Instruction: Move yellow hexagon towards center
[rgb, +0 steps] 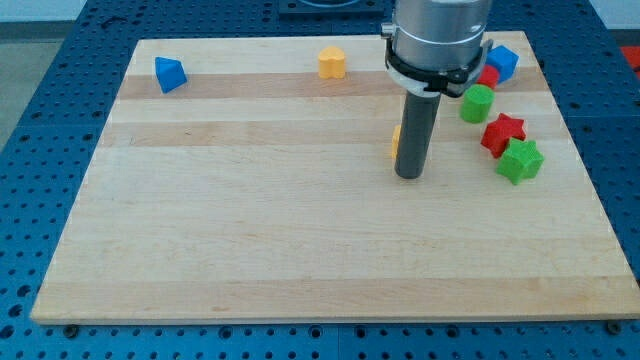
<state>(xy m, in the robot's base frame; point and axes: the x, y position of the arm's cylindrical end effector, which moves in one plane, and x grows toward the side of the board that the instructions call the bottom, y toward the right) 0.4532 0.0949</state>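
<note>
A yellow block (332, 62), heart-like in shape, sits near the board's top edge, a little left of the middle. My tip (410, 175) rests on the wooden board (250, 230) right of centre, well below and to the right of that block. A second yellow block (396, 141) shows only as a thin sliver at the rod's left side; the rod hides most of it and its shape cannot be made out.
A blue block (170, 73) lies at the top left. At the view's right are a blue block (503, 62), a small red block (488, 76), a green block (477, 103), a red star (502, 134) and a green star (520, 160).
</note>
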